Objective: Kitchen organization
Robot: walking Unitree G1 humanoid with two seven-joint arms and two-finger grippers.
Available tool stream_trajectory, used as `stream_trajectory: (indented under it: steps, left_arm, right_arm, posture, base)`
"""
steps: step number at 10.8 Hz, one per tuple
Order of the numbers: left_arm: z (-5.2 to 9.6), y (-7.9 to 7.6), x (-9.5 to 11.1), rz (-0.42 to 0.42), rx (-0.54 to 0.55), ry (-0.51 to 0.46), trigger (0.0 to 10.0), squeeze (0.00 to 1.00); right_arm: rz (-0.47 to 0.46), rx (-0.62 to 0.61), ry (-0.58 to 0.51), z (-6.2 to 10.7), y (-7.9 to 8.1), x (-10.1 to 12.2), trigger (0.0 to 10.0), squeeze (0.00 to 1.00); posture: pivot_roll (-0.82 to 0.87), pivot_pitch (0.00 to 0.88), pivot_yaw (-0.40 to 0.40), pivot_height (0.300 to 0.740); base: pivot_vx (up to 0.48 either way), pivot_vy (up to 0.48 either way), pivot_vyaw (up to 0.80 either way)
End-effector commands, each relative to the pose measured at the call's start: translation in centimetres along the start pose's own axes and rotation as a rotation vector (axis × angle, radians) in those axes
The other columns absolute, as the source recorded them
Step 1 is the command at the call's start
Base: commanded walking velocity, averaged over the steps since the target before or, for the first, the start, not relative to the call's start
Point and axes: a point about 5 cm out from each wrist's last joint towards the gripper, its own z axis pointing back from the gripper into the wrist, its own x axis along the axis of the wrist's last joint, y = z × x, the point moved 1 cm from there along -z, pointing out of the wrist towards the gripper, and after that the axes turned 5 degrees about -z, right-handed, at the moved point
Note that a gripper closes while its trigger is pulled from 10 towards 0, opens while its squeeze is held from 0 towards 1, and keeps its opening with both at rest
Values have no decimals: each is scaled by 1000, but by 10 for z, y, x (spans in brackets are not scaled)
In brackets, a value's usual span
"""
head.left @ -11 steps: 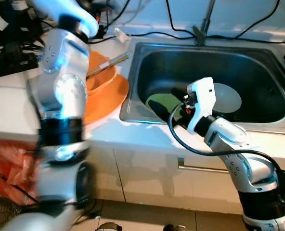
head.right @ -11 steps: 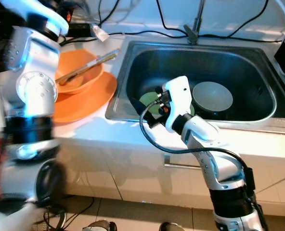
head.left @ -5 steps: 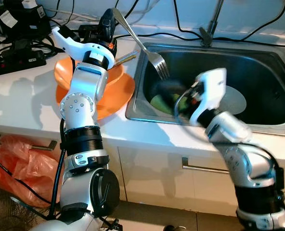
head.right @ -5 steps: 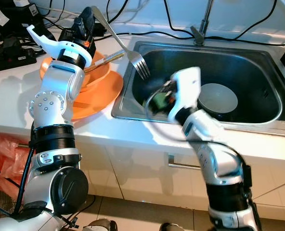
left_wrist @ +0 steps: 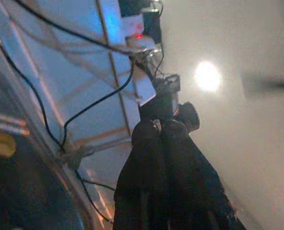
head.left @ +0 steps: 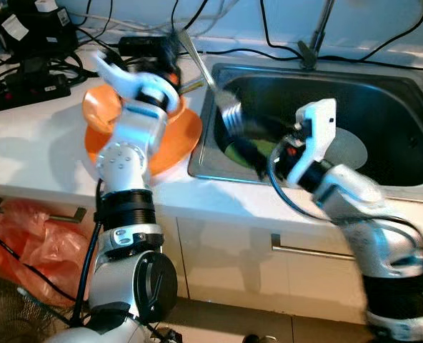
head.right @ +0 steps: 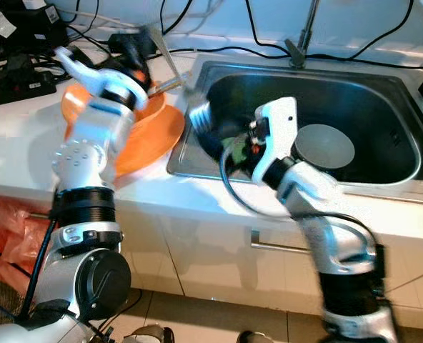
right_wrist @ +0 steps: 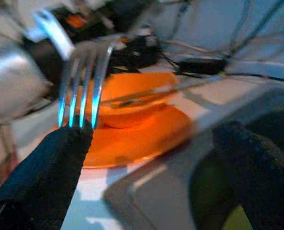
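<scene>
Fork handoff over sink edge
Your left gripper (head.left: pixel 170 51) fingers pinch the fork (head.left: pixel 206 75) handle; tines reach the sink (head.left: pixel 404 107). Right gripper (right_wrist: pixel 151 143) fingers spread wide, one fingertip (right_wrist: pixel 70 143) touching the tines. Orange plate (head.left: pixel 176 139) beside.

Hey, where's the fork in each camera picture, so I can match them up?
Left eye view: fork, blurred, over the sink's left rim.
Right eye view: fork, blurred, same spot.
Left wrist view: cannot make it out; the left gripper is shut.
Right wrist view: tines upright, close, by one finger.
Shared landmark: orange plate behind the fork.
</scene>
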Motion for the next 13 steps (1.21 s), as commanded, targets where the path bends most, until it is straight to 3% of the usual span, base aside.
stream_trajectory:
  steps: [1,2,4,6,9,11,13]
  left_arm:
    - [-1,2,-13,9,6,29,0,0]
    - [-1,5,-14,-12,30,24,0,0]
    - [-2,3,-22,27,25,42,0,0]
    - [-4,10,-27,68,51,70,0,0]
    - [-15,11,11,73,95,-79,0,0]
    - [-17,11,20,68,105,-104,0,0]
    - [-17,12,15,66,106,-94,0,0]
  right_arm:
    - [15,39,-29,1,3,9,10000,0]
    - [34,8,-39,-1,-2,12,10000,0]
    - [41,0,-31,-2,-4,11,10000,0]
    - [-28,112,-10,0,6,6,10000,0]
    - [-11,292,154,24,19,-15,10000,0]
    - [-17,304,204,33,18,-23,10000,0]
    - [-13,316,199,33,19,-21,10000,0]
  posture:
    - [53,66,19,740]
    - [53,66,19,740]
    - [54,71,17,740]
    - [53,71,17,740]
    - [51,73,14,740]
    - [50,74,14,740]
    - [47,71,15,740]
  base:
    - [0,0,0]
    - [0,0,0]
    - [0,0,0]
    - [0,0,0]
    - [0,0,0]
    - [0,0,0]
    - [0,0,0]
